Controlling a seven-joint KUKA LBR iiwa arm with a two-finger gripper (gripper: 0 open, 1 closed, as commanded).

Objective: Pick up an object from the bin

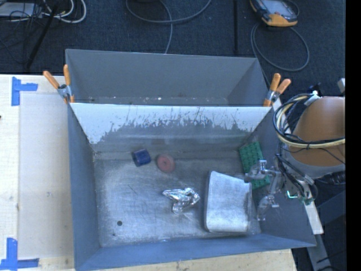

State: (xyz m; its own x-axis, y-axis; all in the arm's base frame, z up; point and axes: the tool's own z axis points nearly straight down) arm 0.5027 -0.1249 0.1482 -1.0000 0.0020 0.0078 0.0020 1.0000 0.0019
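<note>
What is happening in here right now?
A robot arm reaches in from the right. Its claw hangs open at the right side of the grey metal bin, beside the silver-grey metal tin and the green flat piece, holding nothing. A small blue block, a pink round disc and crumpled silver foil lie further left.

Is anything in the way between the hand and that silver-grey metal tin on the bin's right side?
Nothing visible does. The hand is right at the right edge of the metal tin. The green flat piece leans on the bin wall just above the hand in the view, beside the path, not across it.
</note>
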